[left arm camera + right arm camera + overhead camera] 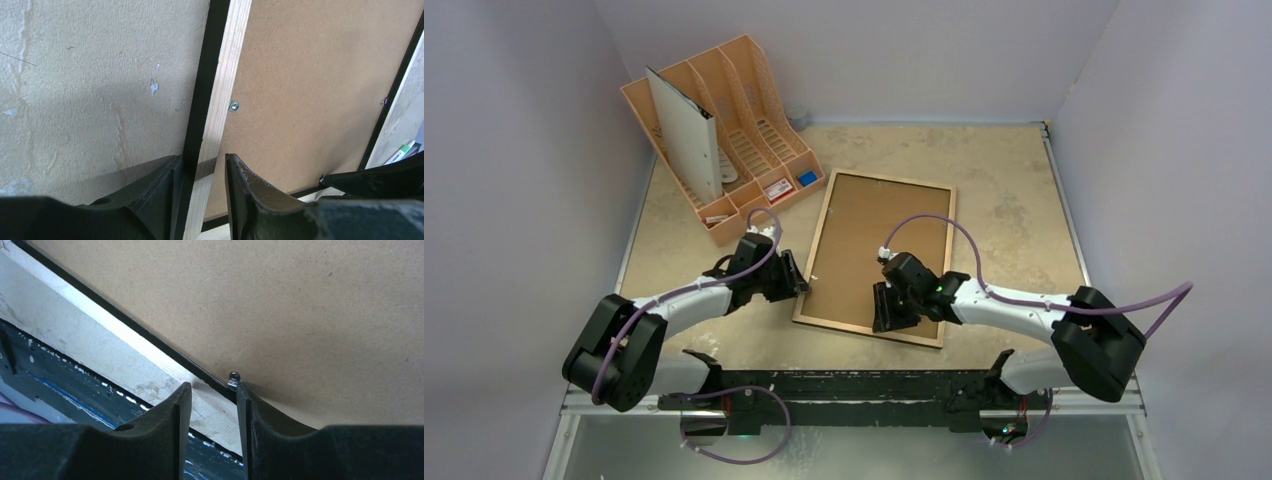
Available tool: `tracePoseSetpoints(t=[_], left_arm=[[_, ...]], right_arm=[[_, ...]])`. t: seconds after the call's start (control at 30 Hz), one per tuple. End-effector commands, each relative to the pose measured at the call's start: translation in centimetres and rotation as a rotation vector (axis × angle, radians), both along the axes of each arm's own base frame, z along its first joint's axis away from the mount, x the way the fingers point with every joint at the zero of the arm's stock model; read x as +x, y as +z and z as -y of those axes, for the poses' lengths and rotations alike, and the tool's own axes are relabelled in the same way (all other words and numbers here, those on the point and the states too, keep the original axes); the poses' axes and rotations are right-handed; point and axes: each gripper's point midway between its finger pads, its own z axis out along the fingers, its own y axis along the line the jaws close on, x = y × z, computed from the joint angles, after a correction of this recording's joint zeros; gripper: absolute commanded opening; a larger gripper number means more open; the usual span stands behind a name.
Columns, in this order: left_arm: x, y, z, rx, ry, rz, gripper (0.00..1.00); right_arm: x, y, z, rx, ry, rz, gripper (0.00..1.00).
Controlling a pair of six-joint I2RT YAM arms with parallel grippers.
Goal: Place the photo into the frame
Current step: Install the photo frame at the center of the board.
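The frame (889,180) lies flat on the table with its brown backing board (874,235) facing up. The photo is hidden. My left gripper (796,278) is at the frame's left side. In the left wrist view its jaws (202,157) stand open astride the light wood rim (222,85), one finger against the black outer edge, the other over the backing board (310,90), below a small metal clip (233,105). My right gripper (892,318) is at the near side, jaws (214,386) open astride the rim (115,345), the inner finger beside a clip (233,379).
A tan file organizer (764,95) stands at the back left with a pale flat panel (686,135) upright in one slot. Walls close in on three sides. A black rail (854,385) runs along the table's near edge, just in front of the frame's near side.
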Motion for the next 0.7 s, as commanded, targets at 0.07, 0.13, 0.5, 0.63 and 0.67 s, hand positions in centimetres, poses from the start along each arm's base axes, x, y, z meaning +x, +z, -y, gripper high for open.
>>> tracePoseSetpoints(t=[0.07, 0.13, 0.5, 0.63, 0.67], left_arm=[[-1.4, -1.8, -0.8, 0.046, 0.001, -0.059, 0.39], [-1.4, -1.8, -0.7, 0.044, -0.001, -0.059, 0.39], [-1.4, -1.5, -0.6, 0.031, 0.000, -0.053, 0.39], [-1.5, -1.2, -0.1, 0.004, -0.018, -0.051, 0.39], [-1.5, -1.0, 0.2, -0.013, -0.029, -0.042, 0.39]], right_arm=[[-3.1, -2.3, 0.7, -0.018, 0.067, -0.132, 0.42], [-3.2, -2.3, 0.4, 0.000, 0.071, -0.137, 0.41], [-1.4, -0.6, -0.2, 0.022, 0.000, -0.063, 0.45], [2.0, 0.8, 1.5, -0.078, -0.156, 0.069, 0.53], [2.9, 1.3, 1.9, -0.095, -0.199, 0.103, 0.55]])
